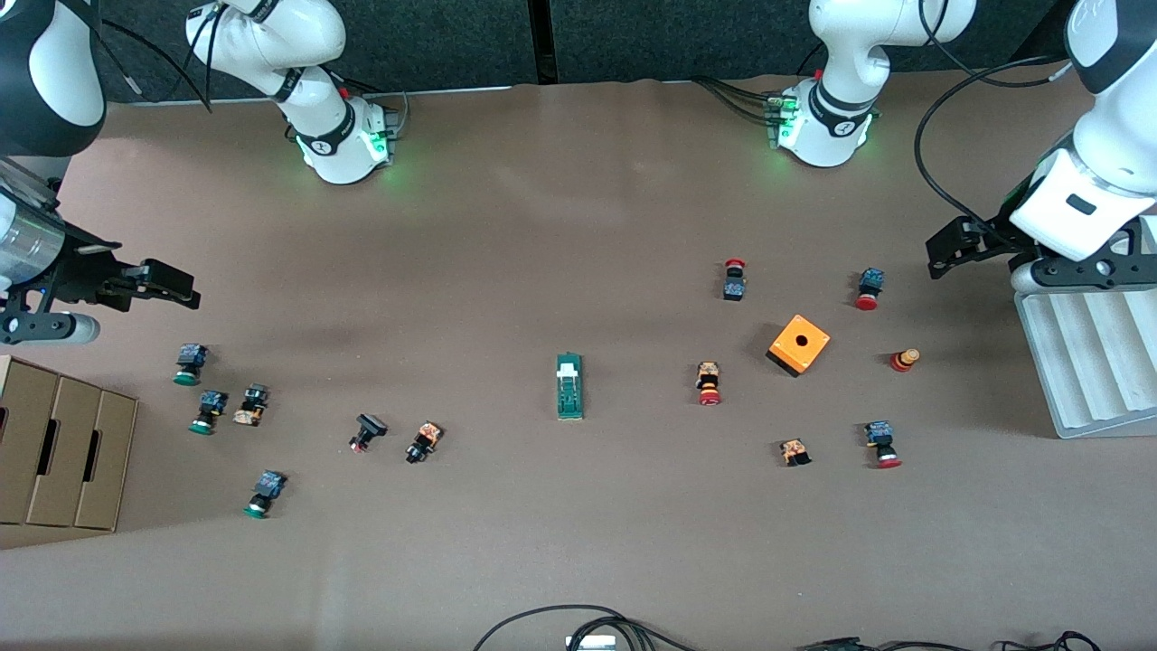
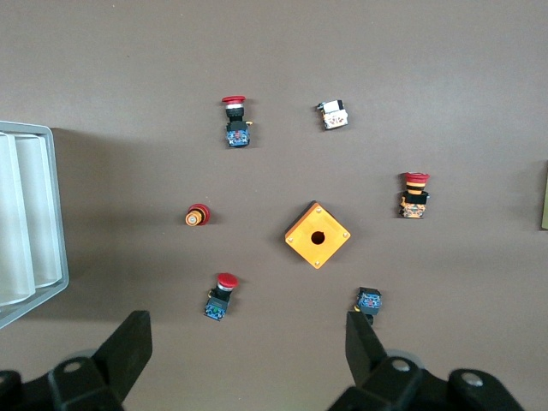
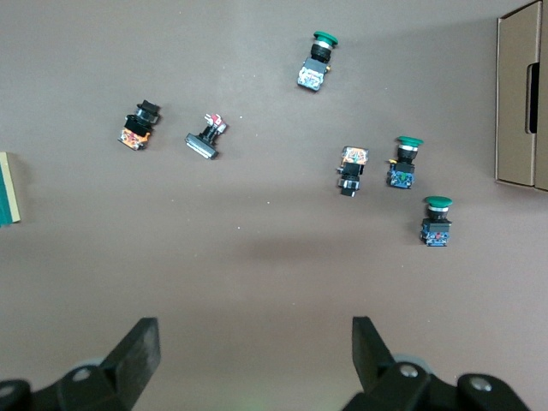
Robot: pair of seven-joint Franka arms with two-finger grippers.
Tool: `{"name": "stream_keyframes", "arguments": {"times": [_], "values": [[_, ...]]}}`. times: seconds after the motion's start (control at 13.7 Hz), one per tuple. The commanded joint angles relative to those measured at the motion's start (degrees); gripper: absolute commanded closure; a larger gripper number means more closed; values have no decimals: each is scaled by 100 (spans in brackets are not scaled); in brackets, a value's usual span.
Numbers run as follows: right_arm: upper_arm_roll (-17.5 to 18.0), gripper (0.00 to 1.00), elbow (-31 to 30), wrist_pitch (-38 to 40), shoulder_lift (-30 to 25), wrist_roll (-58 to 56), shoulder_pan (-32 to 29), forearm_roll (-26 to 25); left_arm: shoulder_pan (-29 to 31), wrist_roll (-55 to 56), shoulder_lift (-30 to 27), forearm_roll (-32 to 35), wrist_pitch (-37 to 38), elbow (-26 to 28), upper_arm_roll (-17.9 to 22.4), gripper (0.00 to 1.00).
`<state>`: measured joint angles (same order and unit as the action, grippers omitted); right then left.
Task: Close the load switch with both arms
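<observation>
The load switch [image 1: 569,386], a narrow dark-green block with a white lever piece, lies flat in the middle of the table. Only its edge shows in the left wrist view [image 2: 545,195] and in the right wrist view [image 3: 7,188]. My left gripper [image 1: 945,253] is open and empty, up in the air at the left arm's end of the table, over bare table beside a grey tray; in its wrist view [image 2: 247,332] nothing lies between its fingers. My right gripper [image 1: 176,285] is open and empty at the right arm's end, over bare table [image 3: 254,336].
An orange cube with a hole [image 1: 799,344] and several red-capped push buttons [image 1: 710,383] lie toward the left arm's end. Several green-capped buttons [image 1: 210,411] lie toward the right arm's end. A cardboard box [image 1: 63,452] and a grey tray [image 1: 1085,362] stand at the table's ends.
</observation>
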<state>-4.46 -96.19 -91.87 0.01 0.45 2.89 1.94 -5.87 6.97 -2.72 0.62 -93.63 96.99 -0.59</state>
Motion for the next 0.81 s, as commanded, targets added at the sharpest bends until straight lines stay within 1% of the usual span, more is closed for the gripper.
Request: {"name": "stream_keyframes", "arguments": {"times": [0.0,0.44,0.73], "values": [[-2,0,100,117,-10,8,1,-177,-55,50,-18,52,161,-75,33,0],[-2,0,100,117,-1,8,-8,-168,-55,59,-18,52,170,-75,33,0],[-46,0,100,64,104,-10,-34,-89,-55,59,-18,52,170,-66,41,0]]}}
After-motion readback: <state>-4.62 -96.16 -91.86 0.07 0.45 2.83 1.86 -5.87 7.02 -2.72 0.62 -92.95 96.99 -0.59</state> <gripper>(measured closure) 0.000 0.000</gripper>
